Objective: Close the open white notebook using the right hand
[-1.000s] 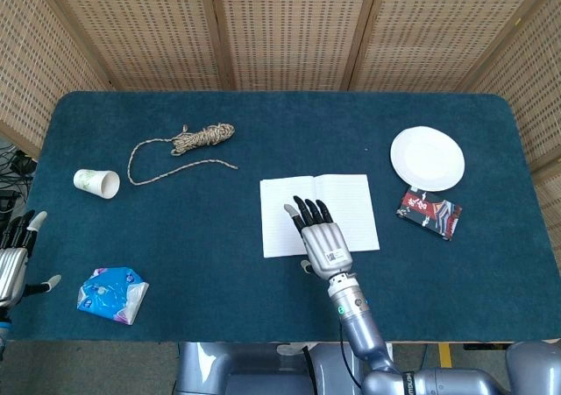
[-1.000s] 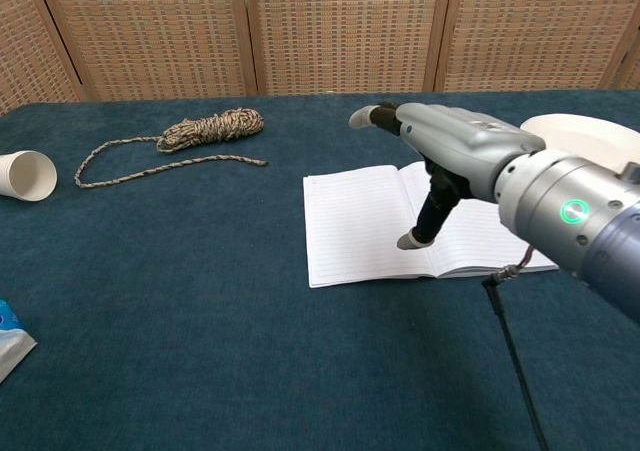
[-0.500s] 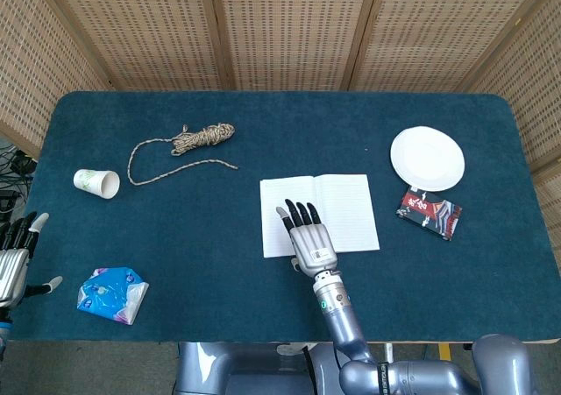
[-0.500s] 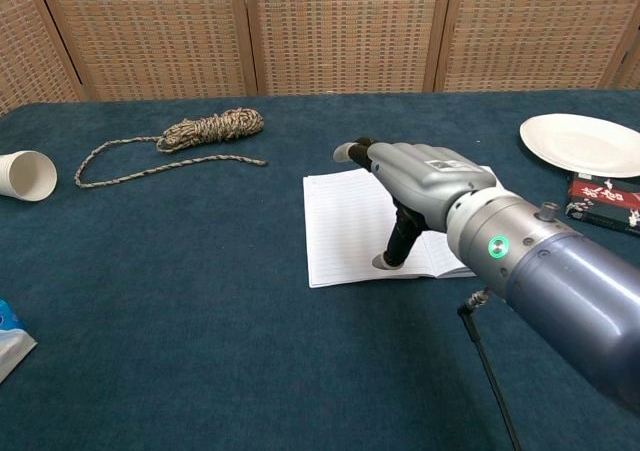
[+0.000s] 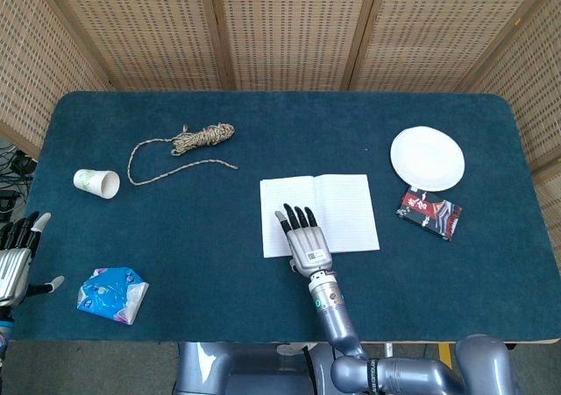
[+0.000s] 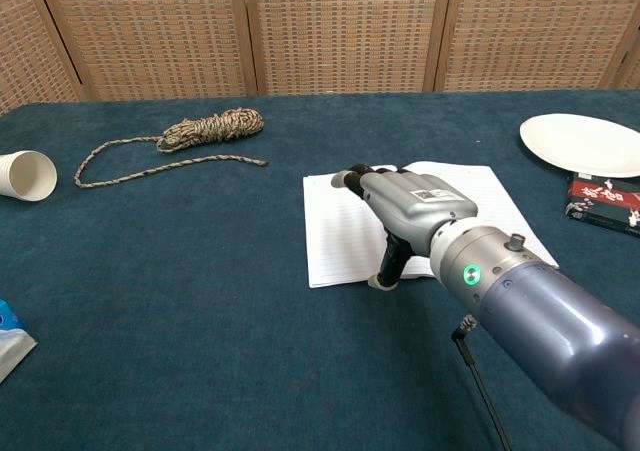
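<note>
Right hand (image 5: pixel 303 240) flat, fingers apart, empty, over left page of white notebook (image 5: pixel 346 204); thumb at near edge; hook page edge at 9 o'clock, sweep toward 3; left hand (image 5: pixel 12 259) idle, spread.

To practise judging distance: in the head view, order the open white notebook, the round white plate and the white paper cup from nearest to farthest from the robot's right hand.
1. Open white notebook, under the right hand.
2. Round white plate, far right.
3. White paper cup, far left.

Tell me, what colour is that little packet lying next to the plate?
The packet is mostly black with red and white markings; the head view shows it best, just below the white plate.
</note>
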Controlling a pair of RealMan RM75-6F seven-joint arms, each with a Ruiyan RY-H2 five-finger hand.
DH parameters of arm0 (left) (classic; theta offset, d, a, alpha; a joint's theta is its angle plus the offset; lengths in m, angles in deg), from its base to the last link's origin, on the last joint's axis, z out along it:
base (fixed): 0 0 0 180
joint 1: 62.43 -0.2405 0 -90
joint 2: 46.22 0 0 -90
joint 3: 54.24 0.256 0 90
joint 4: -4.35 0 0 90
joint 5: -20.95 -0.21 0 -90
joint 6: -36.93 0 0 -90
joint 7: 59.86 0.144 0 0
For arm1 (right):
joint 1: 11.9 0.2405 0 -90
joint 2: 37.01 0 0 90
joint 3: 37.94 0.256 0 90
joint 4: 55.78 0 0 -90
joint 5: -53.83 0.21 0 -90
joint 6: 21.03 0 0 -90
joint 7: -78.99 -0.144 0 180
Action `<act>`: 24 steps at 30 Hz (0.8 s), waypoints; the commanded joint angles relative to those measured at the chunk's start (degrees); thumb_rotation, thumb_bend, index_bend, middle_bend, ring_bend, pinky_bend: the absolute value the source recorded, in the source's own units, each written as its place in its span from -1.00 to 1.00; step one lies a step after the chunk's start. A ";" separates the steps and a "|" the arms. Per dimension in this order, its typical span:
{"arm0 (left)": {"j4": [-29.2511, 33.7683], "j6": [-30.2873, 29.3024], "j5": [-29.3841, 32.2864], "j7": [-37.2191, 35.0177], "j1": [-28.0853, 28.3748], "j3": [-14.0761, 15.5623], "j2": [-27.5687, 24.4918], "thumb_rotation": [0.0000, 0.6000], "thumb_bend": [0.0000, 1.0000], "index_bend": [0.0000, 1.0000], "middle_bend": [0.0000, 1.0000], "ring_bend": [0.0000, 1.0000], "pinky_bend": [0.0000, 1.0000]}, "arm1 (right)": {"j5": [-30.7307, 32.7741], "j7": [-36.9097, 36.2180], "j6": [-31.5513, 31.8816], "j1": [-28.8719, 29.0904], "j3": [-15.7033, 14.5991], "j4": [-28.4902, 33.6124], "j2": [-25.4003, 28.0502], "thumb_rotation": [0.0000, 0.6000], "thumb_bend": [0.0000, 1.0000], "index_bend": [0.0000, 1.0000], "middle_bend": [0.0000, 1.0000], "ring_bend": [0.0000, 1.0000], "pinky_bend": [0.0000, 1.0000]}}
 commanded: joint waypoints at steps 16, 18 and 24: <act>-0.33 1.04 0.58 -0.20 0.43 0.08 0.23 1.00 -0.74 -1.00 -1.00 -1.00 -1.00 | -0.05 -1.76 -2.02 0.88 0.38 -6.45 -3.44 1.00 -0.26 -0.95 -1.00 -1.00 -1.00; -0.33 1.08 0.55 -0.10 0.47 0.10 0.25 1.00 -0.74 -1.00 -1.00 -1.00 -1.00 | -0.10 -1.95 -2.13 0.94 0.52 -7.02 -3.62 1.00 -0.26 -0.94 -1.00 -1.00 -1.00; -0.11 0.88 0.39 0.12 0.49 0.13 0.19 1.00 -0.73 -1.00 -1.00 -1.00 -1.00 | -0.46 -2.67 -2.46 0.79 0.43 -8.69 -4.10 1.00 -0.26 -0.93 -1.00 -1.00 -1.00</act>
